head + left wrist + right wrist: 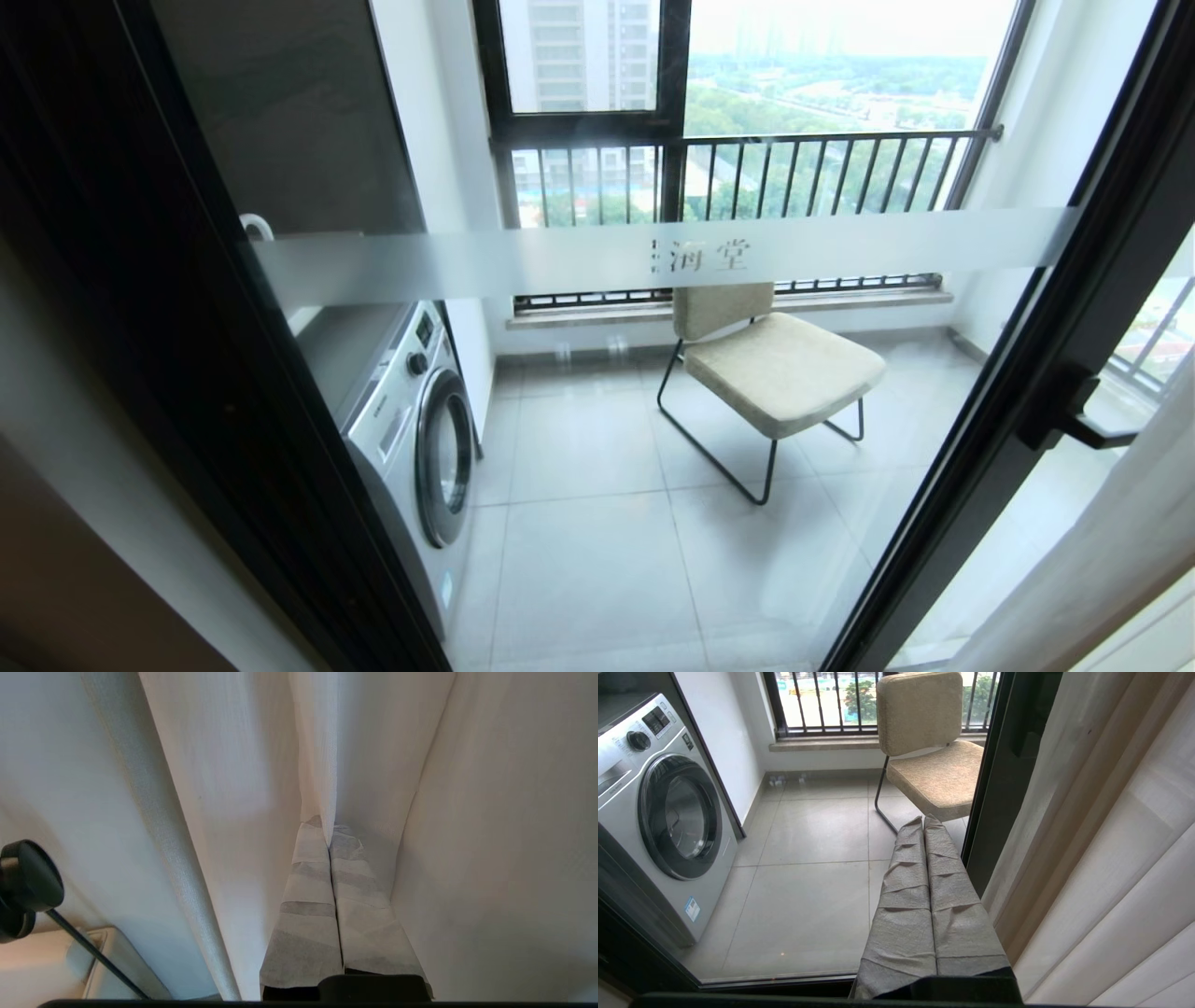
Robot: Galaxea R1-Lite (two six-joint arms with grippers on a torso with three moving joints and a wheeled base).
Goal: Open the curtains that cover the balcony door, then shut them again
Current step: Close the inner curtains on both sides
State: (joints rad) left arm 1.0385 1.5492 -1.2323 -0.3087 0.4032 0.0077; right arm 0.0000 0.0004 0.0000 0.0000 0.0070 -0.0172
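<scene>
The balcony door [597,257] fills the head view, uncovered, with its frosted band across the glass and the black lever handle [1074,415] at the right. A strip of the curtains [1120,551] hangs at the right edge. In the left wrist view cream curtains [224,774] in vertical folds surround my left gripper [329,833], which is shut on a narrow fold of the fabric [320,756] pinched between its wrapped fingertips. My right gripper [923,821] is shut with nothing in it, low in front of the door glass, with the curtains [1111,835] hanging beside it. Neither arm shows in the head view.
Behind the glass stand a washing machine [420,439] on the left and a beige chair [775,369] in the middle, before a window with a bar railing [747,163]. A black round part with a cable [28,886] shows beside the curtains in the left wrist view.
</scene>
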